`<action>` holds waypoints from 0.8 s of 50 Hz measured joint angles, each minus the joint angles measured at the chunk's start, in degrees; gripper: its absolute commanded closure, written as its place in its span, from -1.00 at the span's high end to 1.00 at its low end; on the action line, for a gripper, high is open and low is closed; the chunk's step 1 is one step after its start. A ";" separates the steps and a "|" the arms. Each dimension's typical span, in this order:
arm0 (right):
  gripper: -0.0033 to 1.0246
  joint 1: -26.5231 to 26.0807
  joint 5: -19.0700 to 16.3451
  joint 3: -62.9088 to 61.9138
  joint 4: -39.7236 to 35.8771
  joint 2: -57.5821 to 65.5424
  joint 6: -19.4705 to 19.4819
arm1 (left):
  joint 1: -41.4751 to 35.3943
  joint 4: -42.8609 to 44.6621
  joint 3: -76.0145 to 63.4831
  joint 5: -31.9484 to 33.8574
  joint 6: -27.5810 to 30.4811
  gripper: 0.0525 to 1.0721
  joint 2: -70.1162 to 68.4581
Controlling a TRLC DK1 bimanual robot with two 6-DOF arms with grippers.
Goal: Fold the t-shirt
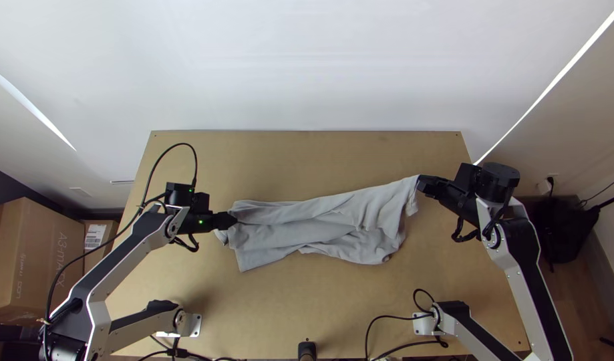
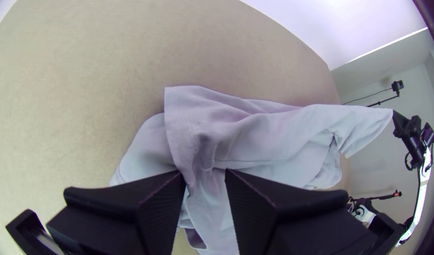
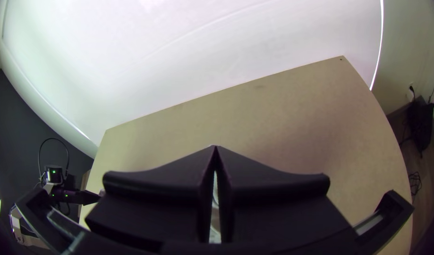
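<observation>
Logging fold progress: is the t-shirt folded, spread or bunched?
Bunched. The t-shirt makes a long, rumpled strip with uneven creases and outline, one corner in the right gripper's jaws; no neat fold.

Silver-grey links (image 1: 520,294) carry black panels (image 1: 544,294); black cables (image 1: 181,144) loop alongside. Green lights (image 1: 200,221) dot the left wrist (image 1: 180,196); left gripper (image 1: 234,219) and right gripper (image 1: 420,182) are black.

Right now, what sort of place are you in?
Probably a robotics lab or workshop: a left arm and a right arm work over a wooden table, with a cardboard box beside it.
</observation>
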 measured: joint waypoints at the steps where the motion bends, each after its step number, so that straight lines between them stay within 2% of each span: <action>1: -0.95 0.00 0.00 0.00 0.00 0.00 0.00 | 0.04 -0.07 0.11 0.02 0.07 -0.14 -0.07; 18: -0.95 -0.76 0.00 0.00 0.02 -0.04 -0.02 | 0.13 -0.74 0.22 0.07 1.33 -0.14 -0.26; 40: -0.95 -0.74 0.00 0.00 0.04 -0.11 -0.02 | 3.80 -3.74 0.59 0.70 4.07 -0.14 -2.32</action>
